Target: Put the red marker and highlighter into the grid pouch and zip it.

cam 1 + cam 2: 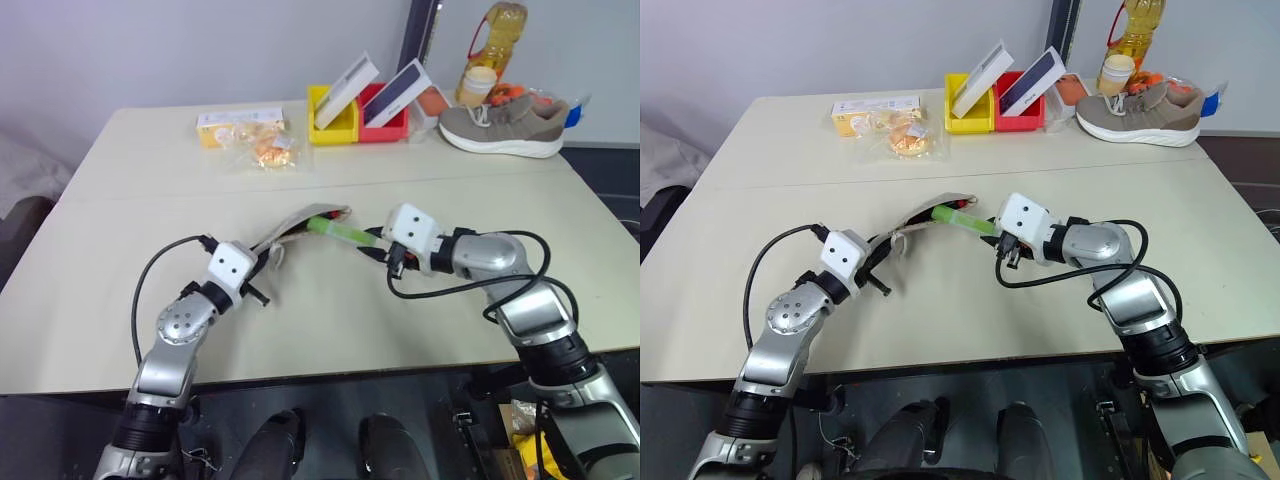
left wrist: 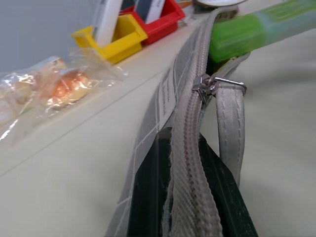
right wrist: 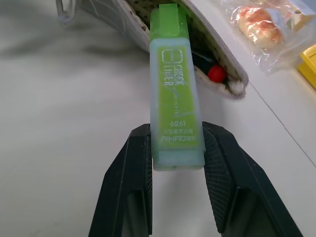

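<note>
The right end effector (image 3: 175,148) is grasping the highlighter (image 3: 174,89), whose tip is entering the grid pouch (image 1: 300,224). The left end effector (image 2: 177,197) is clenching the pouch's zipper edge; the red marker (image 3: 216,73) is lying inside.

R gripper (image 1: 1002,243) holds the highlighter (image 1: 962,219) by its rear end, tip poking into the open mouth of the grid pouch (image 1: 930,212). L gripper (image 1: 883,258) pinches the pouch's near edge, lifting it off the table (image 1: 1060,320). Pouch sits betw. both grippers.

The red marker (image 3: 216,73) lies mostly hidden inside the grid pouch (image 3: 123,19).
</note>
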{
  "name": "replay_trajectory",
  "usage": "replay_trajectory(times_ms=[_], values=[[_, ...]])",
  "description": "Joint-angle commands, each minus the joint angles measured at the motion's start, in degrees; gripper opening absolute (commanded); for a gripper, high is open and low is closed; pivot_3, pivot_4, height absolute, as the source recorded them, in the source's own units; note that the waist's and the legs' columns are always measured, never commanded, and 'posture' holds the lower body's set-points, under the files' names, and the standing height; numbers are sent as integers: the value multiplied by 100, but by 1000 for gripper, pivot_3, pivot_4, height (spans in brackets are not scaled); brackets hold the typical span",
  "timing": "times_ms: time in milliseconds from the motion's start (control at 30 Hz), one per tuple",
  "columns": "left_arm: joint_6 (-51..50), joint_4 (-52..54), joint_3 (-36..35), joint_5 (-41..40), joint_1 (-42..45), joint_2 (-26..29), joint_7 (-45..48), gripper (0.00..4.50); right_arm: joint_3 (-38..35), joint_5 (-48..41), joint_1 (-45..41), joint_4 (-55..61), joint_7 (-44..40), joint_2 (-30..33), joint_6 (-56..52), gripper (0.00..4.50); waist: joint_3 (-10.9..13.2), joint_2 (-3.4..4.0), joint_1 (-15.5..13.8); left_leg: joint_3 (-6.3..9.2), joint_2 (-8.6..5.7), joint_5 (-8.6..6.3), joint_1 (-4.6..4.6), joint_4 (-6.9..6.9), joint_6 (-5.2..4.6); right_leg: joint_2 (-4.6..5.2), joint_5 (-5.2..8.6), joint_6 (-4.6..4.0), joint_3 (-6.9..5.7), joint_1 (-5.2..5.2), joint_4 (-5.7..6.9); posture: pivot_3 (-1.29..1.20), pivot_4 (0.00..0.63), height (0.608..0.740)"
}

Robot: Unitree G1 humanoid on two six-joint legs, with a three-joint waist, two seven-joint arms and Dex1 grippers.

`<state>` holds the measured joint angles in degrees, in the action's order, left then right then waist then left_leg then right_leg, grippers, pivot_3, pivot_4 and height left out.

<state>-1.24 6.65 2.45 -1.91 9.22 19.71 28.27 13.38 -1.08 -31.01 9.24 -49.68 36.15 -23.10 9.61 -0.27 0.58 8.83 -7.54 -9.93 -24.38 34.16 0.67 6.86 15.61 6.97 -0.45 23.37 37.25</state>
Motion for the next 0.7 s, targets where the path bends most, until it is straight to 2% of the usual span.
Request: replay_trajectory(times_ms=[33,300,500,533,600,700], values=[[196,389,72,-136,-24,132,250,0,210,261,-268,255,-239,222,350,863,0,0,0,-1,0,0,0,0,0,0,0,0,0,0,0,0,150,740],[282,375,289,-221,53,400,867,0,890,850,-660,470,-848,400,1055,863,0,0,3,-3,2,-1,0,0,0,0,0,0,0,0,-1,0,150,740],[196,485,320,-301,53,428,1034,0,938,1107,-849,132,-822,203,1237,863,0,-1,4,-3,2,-1,0,0,0,0,0,0,1,0,-1,0,150,740],[177,522,312,-315,35,432,1041,0,920,1145,-854,105,-817,191,1246,1931,0,0,4,-3,2,-1,0,0,0,0,0,0,1,0,-1,0,150,740],[147,578,294,-345,-4,447,1055,0,873,1205,-853,61,-785,173,1257,2828,1,-1,1,-3,2,-1,0,0,0,0,0,0,1,0,-1,0,150,740],[127,612,288,-377,-47,471,1066,0,812,1312,-830,32,-695,182,1318,4455,0,-1,2,-3,2,-1,0,0,0,0,0,0,2,0,-1,0,150,740]])
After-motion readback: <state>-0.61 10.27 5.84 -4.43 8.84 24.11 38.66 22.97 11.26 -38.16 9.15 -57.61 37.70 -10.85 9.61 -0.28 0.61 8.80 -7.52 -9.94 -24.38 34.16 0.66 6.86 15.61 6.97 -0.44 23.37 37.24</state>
